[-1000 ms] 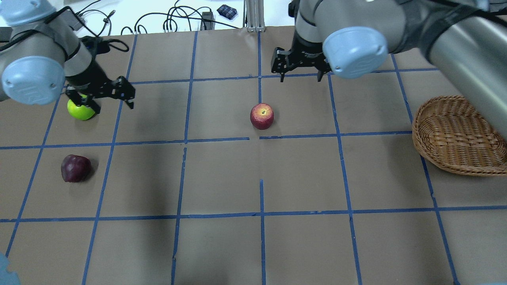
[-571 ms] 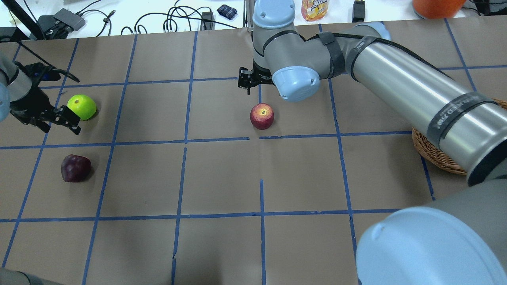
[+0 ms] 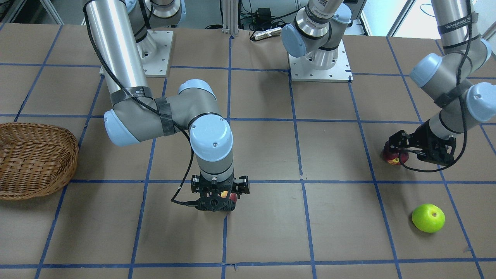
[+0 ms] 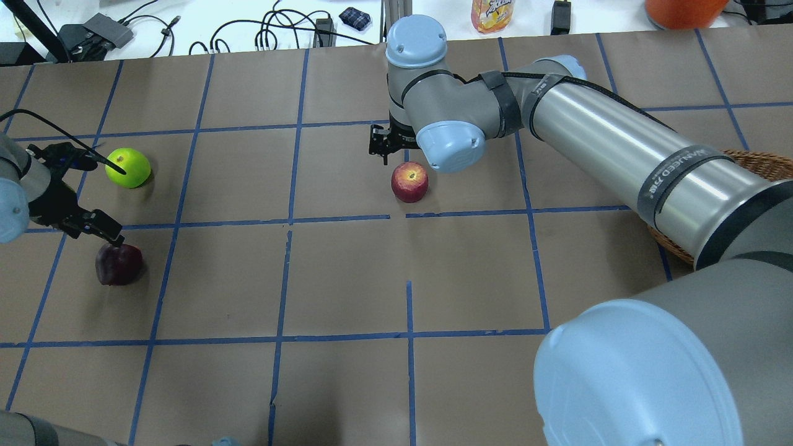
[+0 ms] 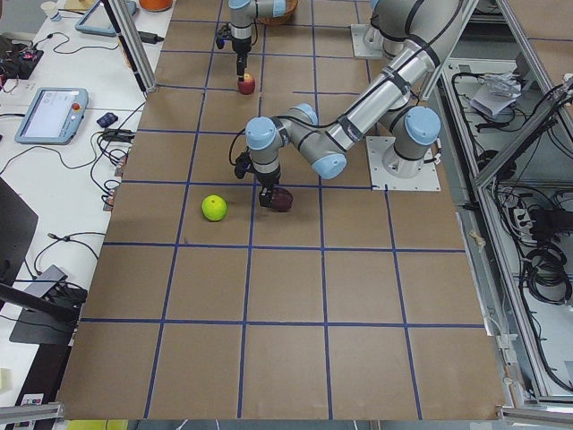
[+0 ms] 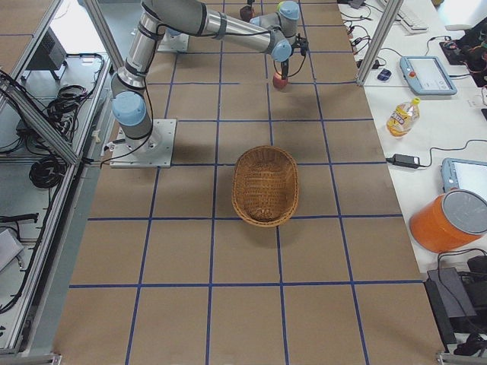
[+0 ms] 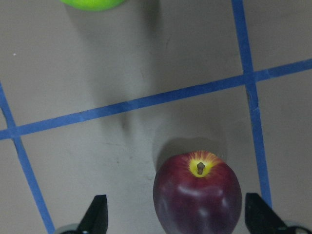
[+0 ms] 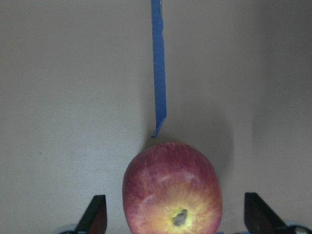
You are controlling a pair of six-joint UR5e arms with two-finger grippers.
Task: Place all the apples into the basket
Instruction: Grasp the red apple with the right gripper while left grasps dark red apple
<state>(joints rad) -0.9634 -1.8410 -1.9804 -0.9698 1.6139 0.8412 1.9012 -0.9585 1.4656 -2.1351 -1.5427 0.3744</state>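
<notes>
The red apple (image 4: 409,181) sits mid-table. My right gripper (image 4: 389,148) hangs just above it, open. In the right wrist view the red apple (image 8: 171,190) lies between the two spread fingertips (image 8: 95,217). The dark maroon apple (image 4: 118,263) sits at the left. My left gripper (image 4: 93,229) is over it, open, and the maroon apple (image 7: 197,195) lies between its fingertips (image 7: 97,217). The green apple (image 4: 128,167) lies free beyond it. The wicker basket (image 3: 35,159) stands empty on the right side of the table, partly hidden in the overhead view behind my right arm.
A drink bottle (image 4: 492,12), an orange container (image 4: 681,9) and cables lie on the white bench past the table's far edge. The arm base plates (image 3: 319,62) are bolted at the robot's side. My right arm spans the table's right half.
My left gripper has moved from the green apple toward me, over the maroon apple. My right gripper has moved left and down onto the red apple. The apples have not moved.
</notes>
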